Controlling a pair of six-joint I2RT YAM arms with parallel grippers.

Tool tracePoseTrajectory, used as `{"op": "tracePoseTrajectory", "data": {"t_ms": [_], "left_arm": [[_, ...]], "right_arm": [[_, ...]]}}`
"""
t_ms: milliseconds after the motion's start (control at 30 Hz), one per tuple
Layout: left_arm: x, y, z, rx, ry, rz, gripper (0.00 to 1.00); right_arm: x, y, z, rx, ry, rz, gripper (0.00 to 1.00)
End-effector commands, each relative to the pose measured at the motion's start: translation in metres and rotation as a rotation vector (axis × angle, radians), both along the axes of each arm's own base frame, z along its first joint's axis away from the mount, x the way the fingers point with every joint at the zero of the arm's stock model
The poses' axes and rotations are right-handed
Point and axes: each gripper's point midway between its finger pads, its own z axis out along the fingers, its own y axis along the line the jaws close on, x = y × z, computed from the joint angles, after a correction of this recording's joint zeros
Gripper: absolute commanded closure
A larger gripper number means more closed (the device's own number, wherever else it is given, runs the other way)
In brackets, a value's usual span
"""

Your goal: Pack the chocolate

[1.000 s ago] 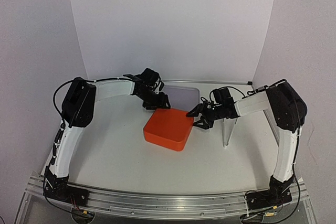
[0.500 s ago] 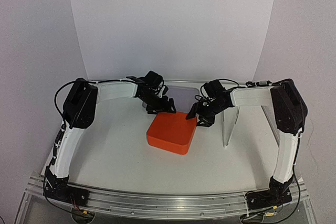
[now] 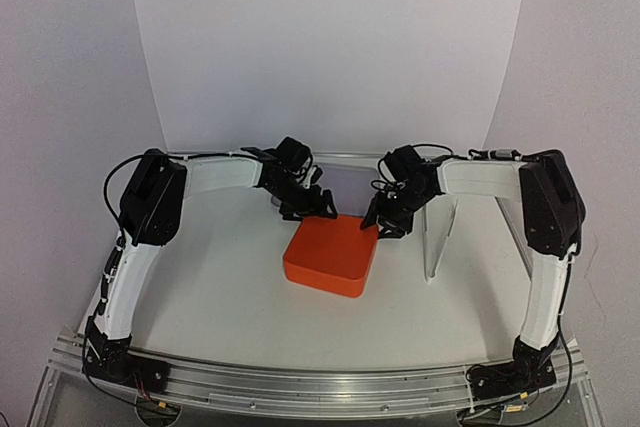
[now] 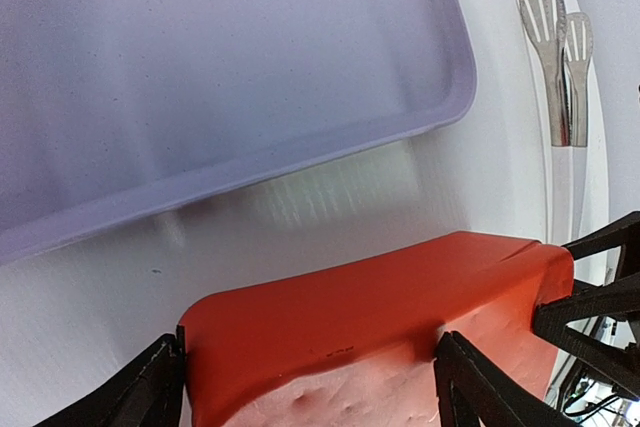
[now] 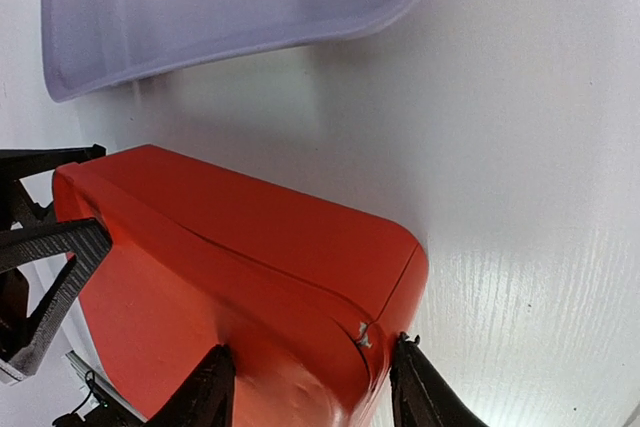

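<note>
No chocolate shows in any view. An orange-red box (image 3: 330, 257) with its lid down lies mid-table. My left gripper (image 3: 312, 209) is at the box's far left corner. In the left wrist view its fingers stand wide apart, open (image 4: 310, 387), one beside the box's (image 4: 360, 327) left edge and the other over the lid. My right gripper (image 3: 383, 222) is at the far right corner. In the right wrist view it (image 5: 308, 377) pinches that corner of the box (image 5: 250, 267), one finger on the lid and the other against the side.
A shallow lavender tray (image 3: 350, 179) lies just behind the box, seen too as the tray (image 4: 200, 97) (image 5: 220, 7) in both wrist views. Metal tongs (image 4: 560, 67) lie to the right of it. They lie flat right of the box.
The box has slid right and slightly toward the arms, both grippers staying at its far edge. The right arm reached inward to the far right corner and its jaws narrowed; the left jaws widened.
</note>
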Motion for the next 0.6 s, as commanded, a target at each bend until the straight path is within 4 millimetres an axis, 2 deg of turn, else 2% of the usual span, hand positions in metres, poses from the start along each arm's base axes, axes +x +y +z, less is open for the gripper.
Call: {"op": "tracePoseTrajectory", "data": {"t_ms": [0, 300, 467, 567], "left_arm": [[-0.070, 0.016, -0.072, 0.168, 0.234, -0.068, 0.16], [-0.084, 0.004, -0.072, 0.125, 0.257, -0.114, 0.17], [-0.102, -0.017, -0.080, 0.127, 0.281, -0.192, 0.21], [-0.120, -0.026, -0.094, 0.166, 0.298, -0.250, 0.23]], "right_arm": [[-0.004, 0.008, 0.007, -0.036, 0.005, 0.047, 0.52], [-0.010, 0.019, -0.016, -0.031, 0.088, 0.056, 0.63], [-0.018, 0.030, -0.038, 0.007, 0.153, 0.072, 0.68], [-0.023, 0.034, -0.057, 0.033, 0.190, 0.060, 0.73]]}}
